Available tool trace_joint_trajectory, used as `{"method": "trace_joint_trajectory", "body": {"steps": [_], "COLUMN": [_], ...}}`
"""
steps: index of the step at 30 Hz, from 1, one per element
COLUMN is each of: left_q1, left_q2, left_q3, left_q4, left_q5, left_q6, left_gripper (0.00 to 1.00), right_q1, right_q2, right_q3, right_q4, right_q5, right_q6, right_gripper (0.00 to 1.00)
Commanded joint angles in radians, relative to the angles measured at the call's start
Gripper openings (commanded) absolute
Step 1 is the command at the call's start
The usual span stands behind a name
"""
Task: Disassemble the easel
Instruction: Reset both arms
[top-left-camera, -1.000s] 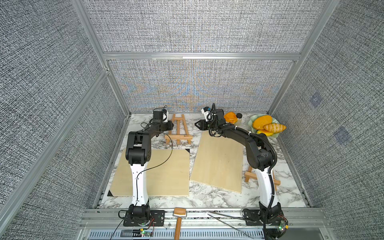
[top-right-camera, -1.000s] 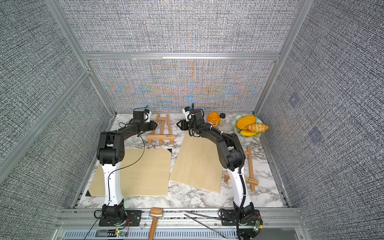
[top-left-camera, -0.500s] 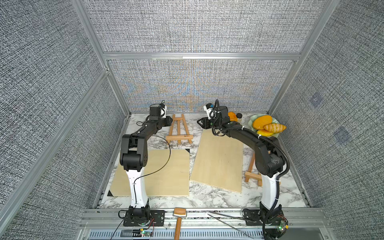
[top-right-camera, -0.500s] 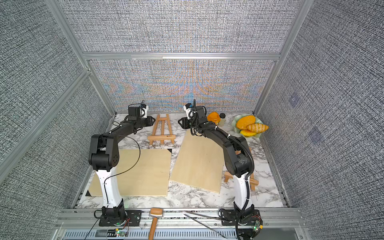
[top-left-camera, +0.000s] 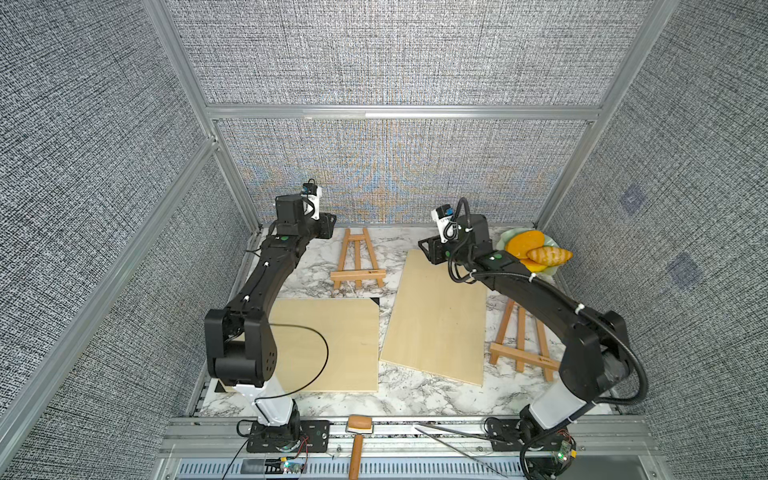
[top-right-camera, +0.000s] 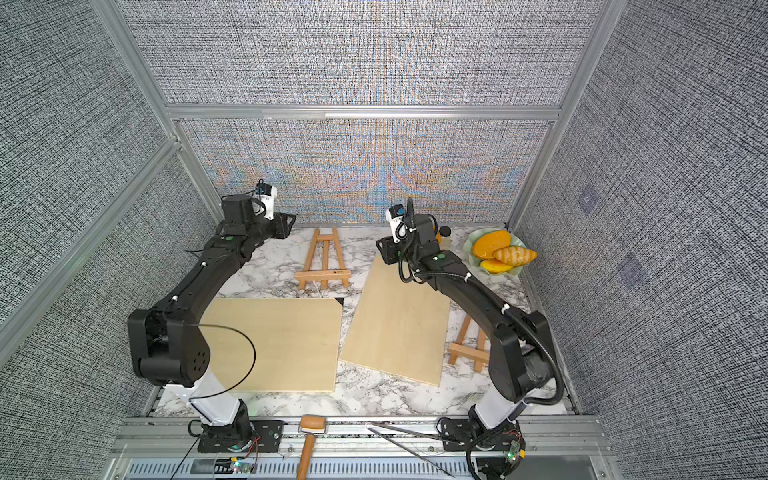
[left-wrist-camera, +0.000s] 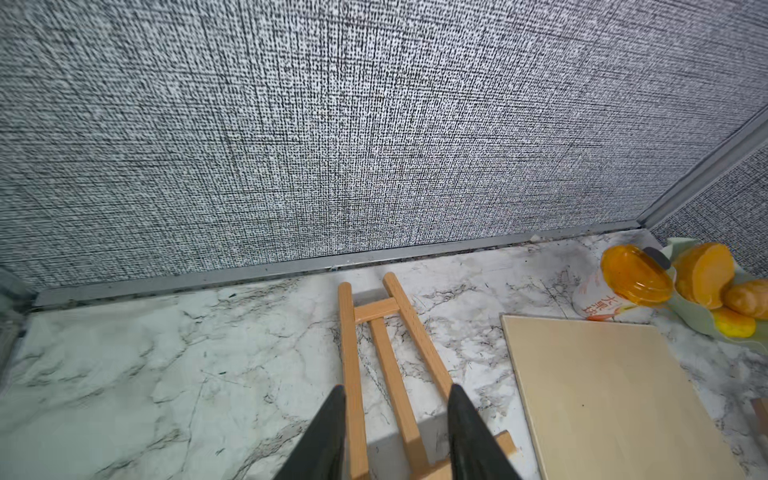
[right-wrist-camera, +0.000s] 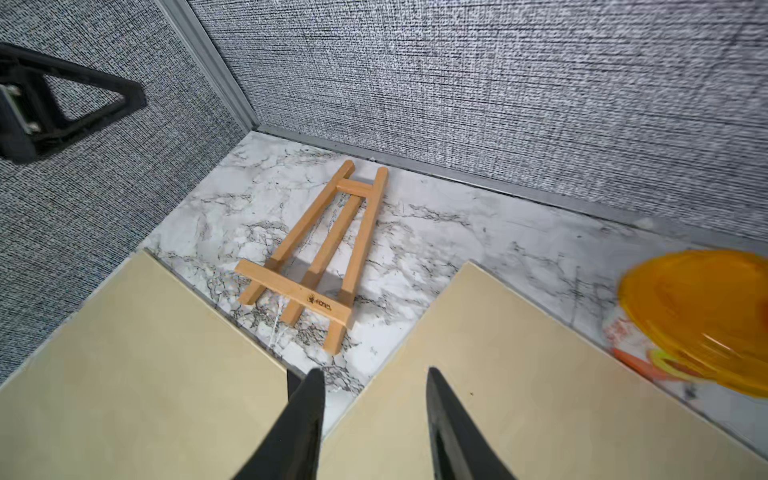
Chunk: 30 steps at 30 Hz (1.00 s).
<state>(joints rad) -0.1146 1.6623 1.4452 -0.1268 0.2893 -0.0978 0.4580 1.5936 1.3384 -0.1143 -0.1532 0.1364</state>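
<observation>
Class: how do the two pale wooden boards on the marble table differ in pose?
The left board lies square to the table's front edge; the right board is turned askew. Black corners peek from under the left board, none under the right board. Both lie flat, pale and bare.

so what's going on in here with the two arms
Two robot arms are set to take apart a small wooden easel, which lies flat and looks fully assembled on the white marble table near the back wall. Neither arm holds anything: the left end effector hovers open beside the easel, and the right end effector is open above the far corner of a pale wooden board.
</observation>
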Motion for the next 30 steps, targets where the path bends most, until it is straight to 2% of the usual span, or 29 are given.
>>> {"method": "trace_joint_trajectory", "body": {"steps": [1, 9, 14, 19, 25, 27, 29, 30], "left_q1": [0.002, 0.003, 0.004, 0.003, 0.003, 0.003, 0.003, 0.003], "left_q2": [-0.09, -0.337, -0.507, -0.678, -0.878, -0.943, -0.992, -1.01], "left_q3": [-0.064, -0.287, -0.456, -0.608, -0.812, -0.891, -0.955, -0.987], "left_q4": [0.046, 0.087, 0.147, 0.213, 0.25, 0.266, 0.266, 0.262], "left_q5": [-0.032, -0.132, -0.231, -0.326, -0.436, -0.455, -0.489, -0.514], "left_q6": [0.054, 0.101, 0.127, 0.164, 0.147, 0.152, 0.15, 0.14], "left_gripper": [0.46, 0.64, 0.69, 0.78, 0.8, 0.88, 0.99, 0.99], "right_q1": [0.0, -0.002, -0.004, -0.005, -0.007, -0.007, -0.008, -0.01], "right_q2": [-0.088, -0.371, -0.54, -0.693, -0.845, -0.882, -0.927, -0.941], "right_q3": [-0.053, -0.303, -0.458, -0.586, -0.701, -0.751, -0.803, -0.833], "right_q4": [-0.028, 0.021, 0.031, 0.05, 0.039, 0.039, 0.051, 0.065], "right_q5": [0.124, 0.356, 0.443, 0.572, 0.645, 0.686, 0.75, 0.798], "right_q6": [-0.061, -0.1, -0.152, -0.189, -0.176, -0.159, -0.133, -0.111], "right_gripper": [0.45, 0.51, 0.58, 0.69, 0.75, 0.79, 0.85, 0.89]}}
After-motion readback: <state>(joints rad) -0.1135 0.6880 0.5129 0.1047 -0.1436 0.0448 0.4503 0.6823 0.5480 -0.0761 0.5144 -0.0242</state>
